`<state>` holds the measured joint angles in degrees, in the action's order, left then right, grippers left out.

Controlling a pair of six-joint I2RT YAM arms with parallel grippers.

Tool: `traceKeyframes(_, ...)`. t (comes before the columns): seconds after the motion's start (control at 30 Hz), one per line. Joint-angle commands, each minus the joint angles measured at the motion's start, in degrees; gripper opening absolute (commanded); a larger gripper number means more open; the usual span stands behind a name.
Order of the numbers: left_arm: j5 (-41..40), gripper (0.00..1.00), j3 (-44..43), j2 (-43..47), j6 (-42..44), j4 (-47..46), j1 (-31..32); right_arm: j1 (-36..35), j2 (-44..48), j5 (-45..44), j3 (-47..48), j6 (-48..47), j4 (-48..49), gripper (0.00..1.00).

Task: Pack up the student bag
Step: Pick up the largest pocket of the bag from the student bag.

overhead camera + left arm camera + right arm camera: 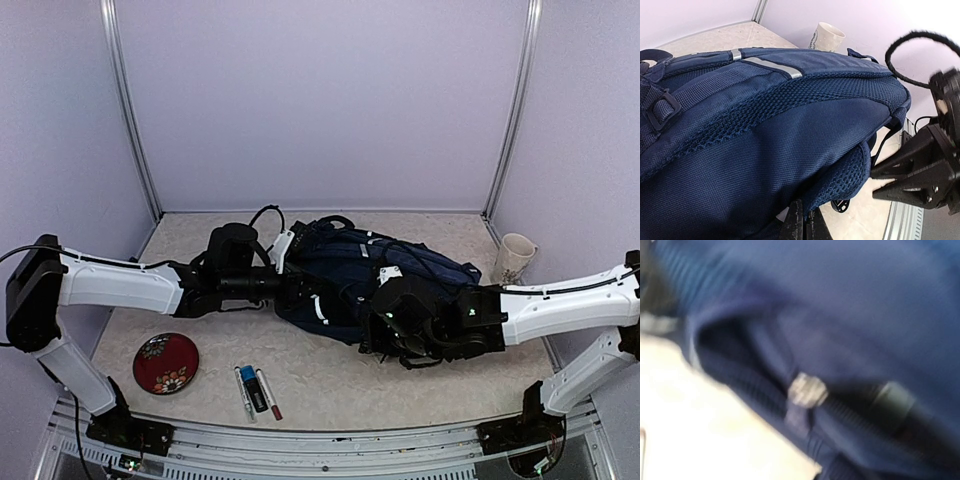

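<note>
the student bag (410, 262) lies on its side in the middle of the surface (350, 385), with one arm at each end. the left gripper (802, 222) sits at the bag's left end, its fingers pressed together under the blue fabric; i cannot tell whether any cloth is pinched between them. the right gripper (874, 185) is at the bag's near right side, its fingers a narrow way apart, tips just beside a mesh shoulder strap (852, 175), nothing seen between them. the right wrist view is blurred, mostly blue cloth. a white mug (513, 258) stands beyond the bag's right end. a red plate (165, 362) and some markers (256, 390) lie near the front edge, apart from the bag.
</note>
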<state>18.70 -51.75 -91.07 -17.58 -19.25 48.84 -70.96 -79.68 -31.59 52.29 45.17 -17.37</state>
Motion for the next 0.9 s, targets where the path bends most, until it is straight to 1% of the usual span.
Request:
traceKeyframes(0.0, 1.35, 0.0, -1.89, 1.52, 0.5, -6.81, 1.33, 1.87, -0.86, -5.44, -0.06, 6.15, 4.77, 0.24)
traceKeyframes(0.07, 1.34, 0.0, -1.7, 1.74, 0.84, -6.83, 1.5, 2.27, -2.16, -5.53, -0.22, 4.4, 7.71, 0.23)
traceKeyframes(0.17, 1.49, 0.0, -1.69, 1.73, 0.91, -6.79, 1.61, 2.58, -4.77, -2.89, 0.11, 2.55, 11.39, 0.25)
traceKeyframes(0.23, 1.52, 0.0, -1.82, 1.68, 1.01, -6.38, 1.61, 2.58, -5.97, -2.09, 0.79, 3.32, 11.15, 0.28)
traceKeyframes(0.33, 1.74, 0.0, -1.86, 1.61, 1.01, -6.94, 1.65, 2.67, -6.85, -4.38, 0.63, 3.84, 11.93, 0.29)
traceKeyframes(0.47, 2.78, 0.0, -2.12, 1.43, 1.29, -7.31, 2.1, 4.73, -7.76, -6.78, 0.26, 4.3, 13.64, 0.29)
traceKeyframes(0.6, 3.09, 0.0, -2.22, 1.51, 2.36, -7.06, 2.61, 5.96, -8.0, -8.6, -1.05, 3.95, 16.32, 0.24)
traceKeyframes(0.77, 3.62, 0.0, -2.39, 1.36, 2.92, -6.35, 2.66, 6.05, -11.34, -12.0, 2.24, 2.15, 12.97, 0.18)
traceKeyframes(0.83, 3.74, 0.0, -2.48, 1.42, 3.04, -6.06, 2.65, 6.09, -11.81, -11.92, 2.57, 1.73, 12.65, 0.12)
traceKeyframes(0.87, 3.72, 0.0, -2.53, 1.5, 3.05, -5.99, 2.6, 6.1, -11.74, -12.08, 2.29, 1.88, 12.59, 0.07)
